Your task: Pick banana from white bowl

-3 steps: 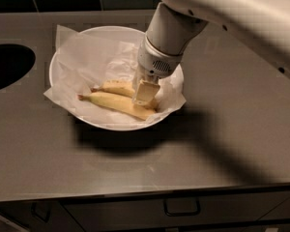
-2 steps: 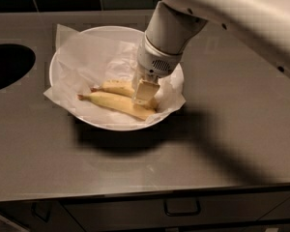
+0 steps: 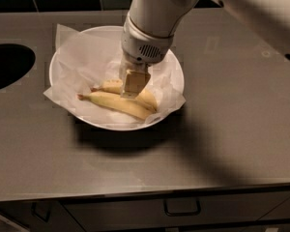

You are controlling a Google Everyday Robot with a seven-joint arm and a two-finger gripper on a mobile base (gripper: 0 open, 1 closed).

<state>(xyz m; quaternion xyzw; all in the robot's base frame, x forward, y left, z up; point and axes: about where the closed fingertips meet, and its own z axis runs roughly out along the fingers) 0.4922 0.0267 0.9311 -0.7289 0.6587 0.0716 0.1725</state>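
Note:
The white bowl (image 3: 67, 52) lined with crinkled white paper sits on the dark counter, left of centre. Two bananas lie in it side by side. The banana (image 3: 117, 105) is the longer, slim, pale-yellow one at the front, with its dark stem pointing left. The shorter, plumper banana (image 3: 149, 99) lies just behind it, partly hidden. My gripper (image 3: 134, 85) hangs from the white arm down into the bowl, right over the rear banana's middle and just behind the long banana. Both bananas rest on the paper.
A dark round sink opening (image 3: 5, 64) is cut into the counter (image 3: 232, 110) at the far left. The counter's front edge runs along the bottom, with a drawer handle (image 3: 182, 211) below. Dark tiles back the counter.
My gripper has shifted a little left and up over the bananas. The bananas and the bowl have not moved.

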